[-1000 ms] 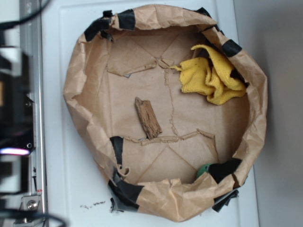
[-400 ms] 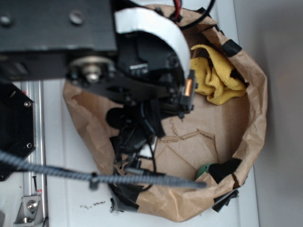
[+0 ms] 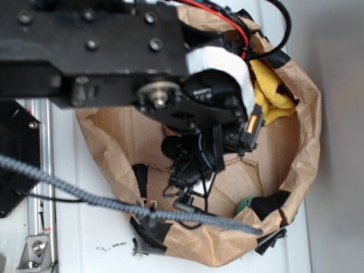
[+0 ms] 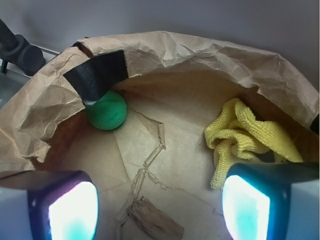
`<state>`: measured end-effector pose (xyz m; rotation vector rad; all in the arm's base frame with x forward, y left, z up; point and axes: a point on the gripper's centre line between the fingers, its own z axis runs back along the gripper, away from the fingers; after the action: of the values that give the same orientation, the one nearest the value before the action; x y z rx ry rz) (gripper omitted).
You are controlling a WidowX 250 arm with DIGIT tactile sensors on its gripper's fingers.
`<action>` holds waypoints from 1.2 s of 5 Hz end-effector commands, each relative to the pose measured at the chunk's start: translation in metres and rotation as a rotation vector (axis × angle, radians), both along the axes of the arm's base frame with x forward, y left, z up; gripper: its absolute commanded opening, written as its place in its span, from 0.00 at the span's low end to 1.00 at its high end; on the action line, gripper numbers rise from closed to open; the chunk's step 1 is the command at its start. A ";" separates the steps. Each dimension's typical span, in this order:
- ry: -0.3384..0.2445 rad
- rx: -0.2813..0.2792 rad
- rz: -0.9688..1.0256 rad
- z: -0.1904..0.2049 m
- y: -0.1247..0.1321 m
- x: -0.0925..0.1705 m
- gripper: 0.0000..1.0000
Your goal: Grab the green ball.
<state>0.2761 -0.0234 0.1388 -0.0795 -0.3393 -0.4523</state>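
Note:
The green ball (image 4: 106,111) lies at the far left of the paper bowl's floor, tucked under a strip of black tape (image 4: 97,75). In the exterior view only a sliver of the green ball (image 3: 245,203) shows beside black tape at the bowl's lower right rim. My gripper (image 4: 157,207) is open, its two fingers wide apart with nothing between them. It hovers over the bowl's middle, well short of the ball. The arm (image 3: 199,114) hides the gripper itself in the exterior view.
A crumpled brown paper bowl (image 3: 307,125) holds everything. A yellow cloth (image 4: 250,135) lies at the right by my right finger. A brown wood chip (image 4: 155,220) lies below, between the fingers. A grey braided cable (image 3: 114,202) crosses the front.
The arm has swung in over the bowl from the left and moved further right, now covering the wood chip and part of the yellow cloth.

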 end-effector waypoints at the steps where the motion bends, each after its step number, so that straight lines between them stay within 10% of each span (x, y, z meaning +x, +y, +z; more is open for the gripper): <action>1: -0.043 0.005 -0.004 0.014 -0.002 0.005 1.00; 6: -0.019 0.015 -0.340 -0.041 -0.009 0.062 1.00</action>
<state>0.3277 -0.0295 0.0774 -0.1488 -0.2807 -0.7755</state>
